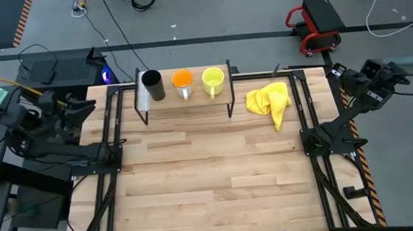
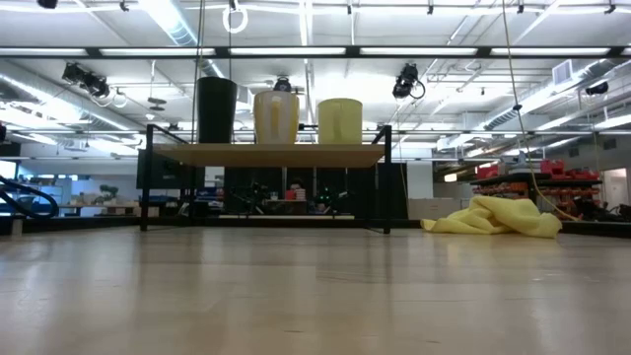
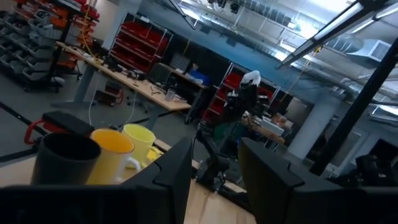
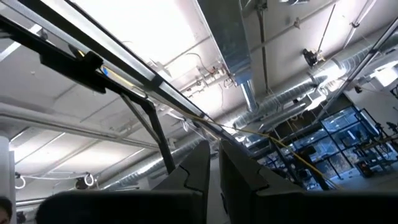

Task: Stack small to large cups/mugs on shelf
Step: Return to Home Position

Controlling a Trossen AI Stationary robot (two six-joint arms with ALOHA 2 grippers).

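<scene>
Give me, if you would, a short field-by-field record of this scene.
Shelf: at the back of the table, holding three cups in a row
Row, left to right from above: black cup, orange mug, yellow mug, all upright
Cloth: crumpled on the table, right of the shelf
Left gripper: open, empty, by the table's left edge
Right gripper: by the table's right edge
</scene>
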